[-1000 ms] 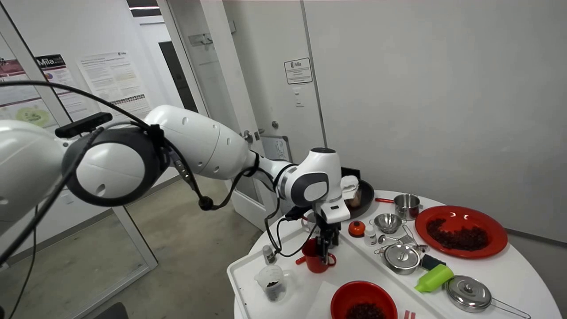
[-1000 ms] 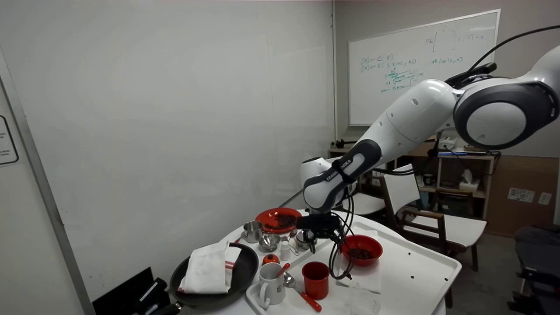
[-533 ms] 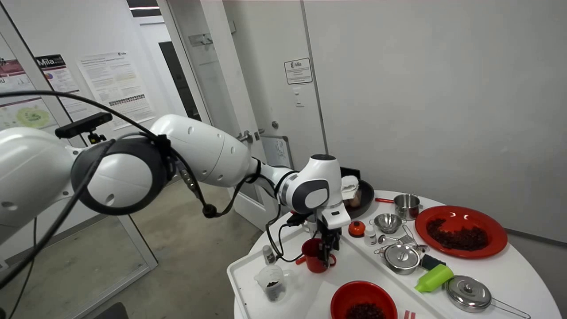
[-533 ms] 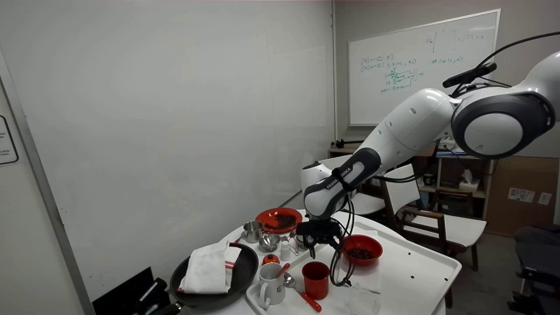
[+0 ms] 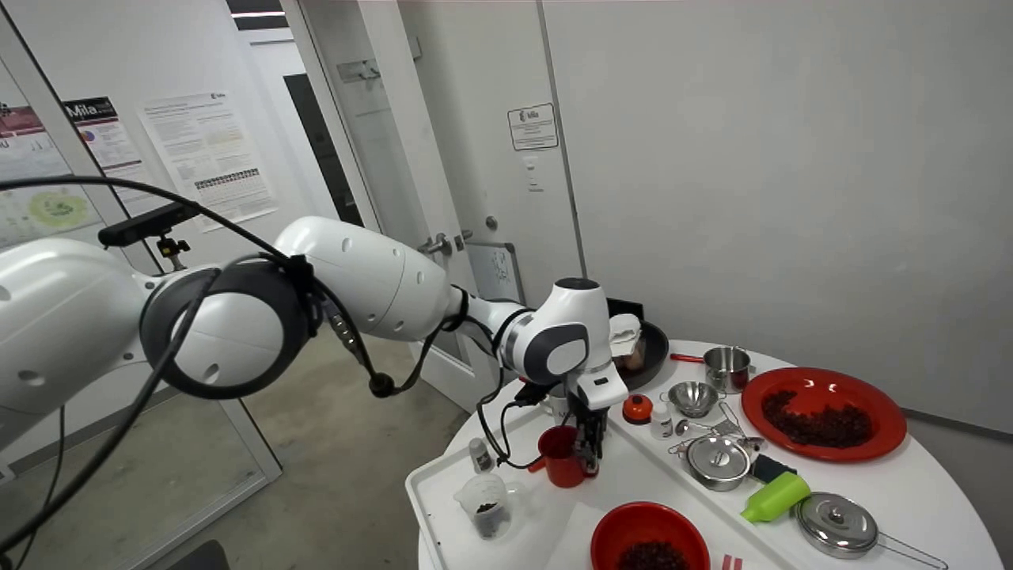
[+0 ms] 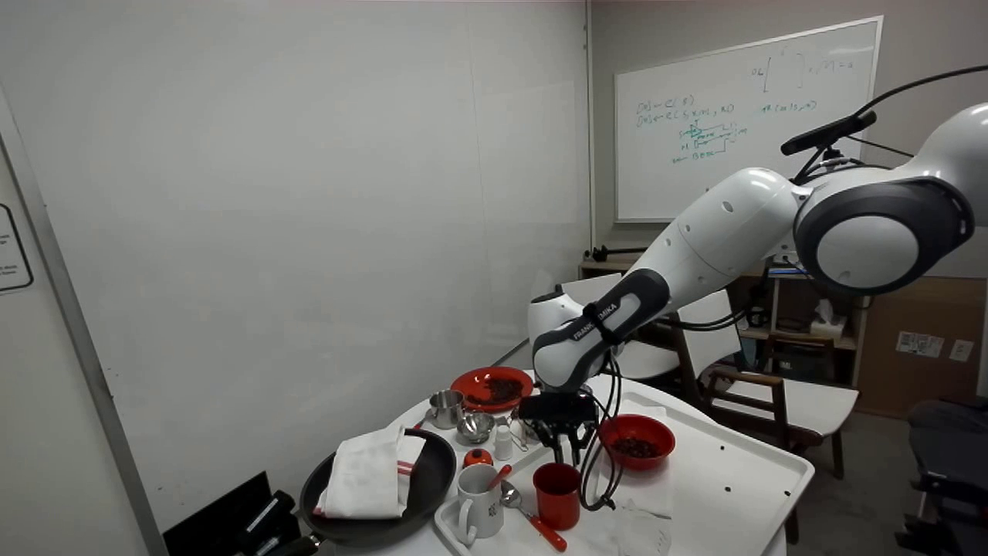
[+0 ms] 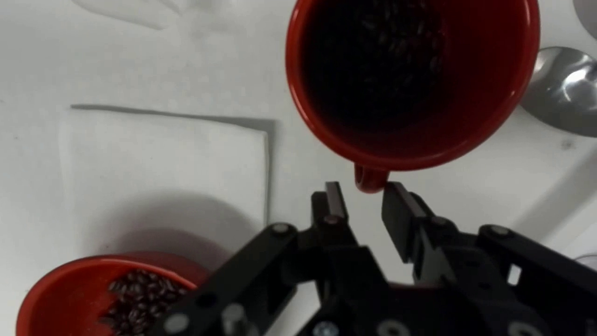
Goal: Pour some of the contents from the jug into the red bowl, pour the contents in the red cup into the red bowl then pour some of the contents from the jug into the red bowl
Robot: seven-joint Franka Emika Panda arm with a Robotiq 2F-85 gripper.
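Fingers (image 7: pixel 399 221) stand part-way apart at lower centre of the wrist view, narrow gap between the tips, nothing gripped as far as I can see. Red cup (image 7: pixel 485 88), upright on the tray (image 6: pixel 706 517), fills the upper right there; its handle (image 7: pixel 371 180) lies at the mouth of the gap, nearer the tip on the right of the frame, perhaps touching it. Red bowl (image 7: pixel 67 301) sits lower left, dark beans (image 7: pixel 142 298) inside; the cup holds beans too. Jug (image 5: pixel 477 495) is at lower centre in an exterior view.

Risks, my judgement:
1. Handle off-centre: one pad may meet it first and turn or drag the cup before I have a grip.
2. Only the tips seem to reach it: the handle could slip, or pivot once I tilt, and scatter beans short of the bowl.
3. Spoon (image 7: pixel 566 91) lies just beside the cup; a twist could push it.
4. Cable loop (image 6: pixel 604 504) appears between cup and bowl in an exterior view; could snag a rim on the way across.

Against one second ago: fingers were spread wide, now drawn well in. Arm (image 5: pixel 372 277) has sunk somewhat in an exterior view, where the fingers now hide most of the handle. I see no shift in cup, bowl or jug.
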